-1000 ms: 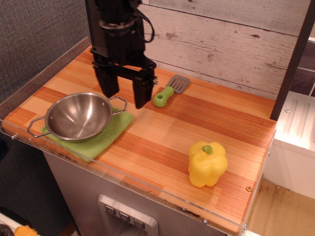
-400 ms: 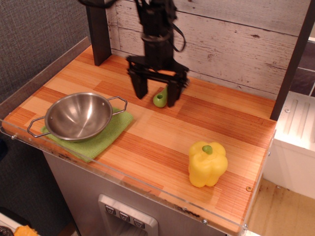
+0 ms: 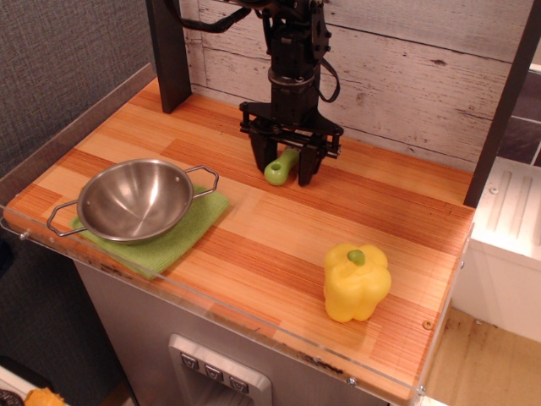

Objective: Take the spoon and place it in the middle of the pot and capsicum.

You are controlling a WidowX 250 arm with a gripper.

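The spoon [image 3: 278, 168] lies on the wooden table [image 3: 279, 228] near the back wall; only its lime-green handle shows, the grey head is hidden behind the gripper. My gripper [image 3: 283, 168] is open, lowered over the spoon with one finger on each side of the handle. The steel pot [image 3: 135, 200] sits on a green cloth at the front left. The yellow capsicum [image 3: 357, 282] stands upright at the front right.
A green cloth [image 3: 182, 234] lies under the pot. A dark post [image 3: 167, 52] stands at the back left and another [image 3: 502, 106] at the right edge. A plank wall [image 3: 406, 68] runs behind the table. A clear plastic lip lines the front edge.
My gripper has moved right and back from beside the pot to over the spoon and has come down around its handle. The spoon, pot and capsicum have not moved.
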